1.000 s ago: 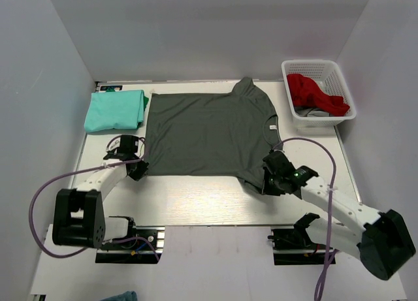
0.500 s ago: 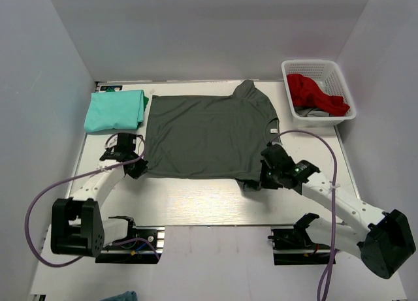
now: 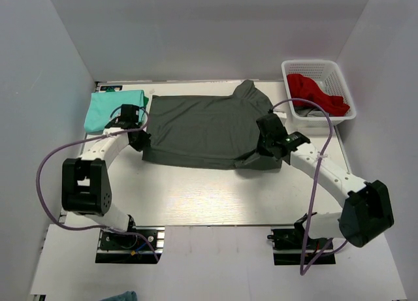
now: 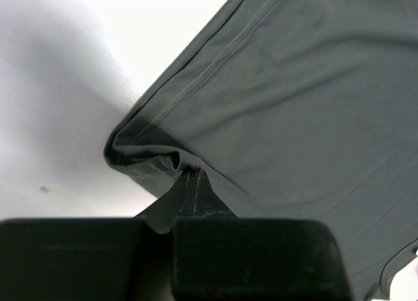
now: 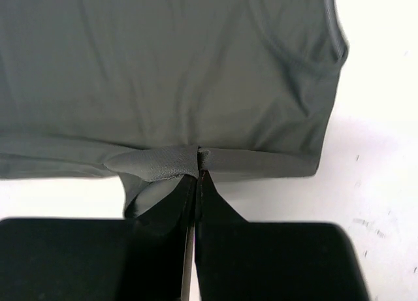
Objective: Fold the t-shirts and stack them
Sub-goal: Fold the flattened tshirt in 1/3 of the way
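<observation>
Both claws are pinched shut on cloth: your left gripper (image 3: 138,139) nips the hem corner of the dark charcoal grey cotton t-shirt (image 3: 202,125), and your right gripper (image 3: 268,144) nips its sleeve-side edge. That shirt lies mid-table on the white table (image 3: 196,196), its near edge doubled over. You'll find the folded mint-turquoise t-shirt (image 3: 108,110) just beside it, far left.
</observation>
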`<state>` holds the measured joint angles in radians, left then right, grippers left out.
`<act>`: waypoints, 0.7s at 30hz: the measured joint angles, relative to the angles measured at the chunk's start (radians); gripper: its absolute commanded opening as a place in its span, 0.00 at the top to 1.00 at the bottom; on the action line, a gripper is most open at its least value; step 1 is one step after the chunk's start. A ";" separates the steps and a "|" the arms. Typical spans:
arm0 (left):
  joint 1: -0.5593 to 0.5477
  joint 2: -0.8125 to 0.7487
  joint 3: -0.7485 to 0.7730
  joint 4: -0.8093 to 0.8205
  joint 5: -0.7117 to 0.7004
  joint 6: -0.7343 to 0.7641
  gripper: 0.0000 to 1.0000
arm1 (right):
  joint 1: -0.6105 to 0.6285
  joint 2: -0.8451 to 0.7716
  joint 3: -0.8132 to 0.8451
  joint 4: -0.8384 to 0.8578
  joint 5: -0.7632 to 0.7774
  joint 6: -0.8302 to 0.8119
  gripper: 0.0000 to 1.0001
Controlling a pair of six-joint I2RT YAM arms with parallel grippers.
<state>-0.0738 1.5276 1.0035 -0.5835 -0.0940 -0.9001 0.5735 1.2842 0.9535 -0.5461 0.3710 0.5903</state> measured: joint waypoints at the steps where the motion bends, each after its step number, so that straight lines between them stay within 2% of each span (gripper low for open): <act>1: 0.000 0.020 0.021 -0.003 -0.001 0.001 1.00 | -0.011 0.019 0.018 0.008 0.005 -0.008 1.00; 9: 0.000 0.208 0.245 -0.050 -0.031 0.006 1.00 | -0.099 0.169 0.128 0.079 -0.005 -0.065 1.00; 20: 0.000 0.385 0.436 -0.077 -0.105 0.013 1.00 | -0.194 0.437 0.313 0.166 -0.129 -0.217 1.00; 21: 0.000 0.407 0.459 -0.082 -0.111 0.014 0.94 | -0.201 0.465 0.332 0.172 -0.143 -0.256 1.00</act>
<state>-0.0738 1.9350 1.4628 -0.6655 -0.2050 -0.8860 0.3729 1.7493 1.2854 -0.3737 0.2283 0.3347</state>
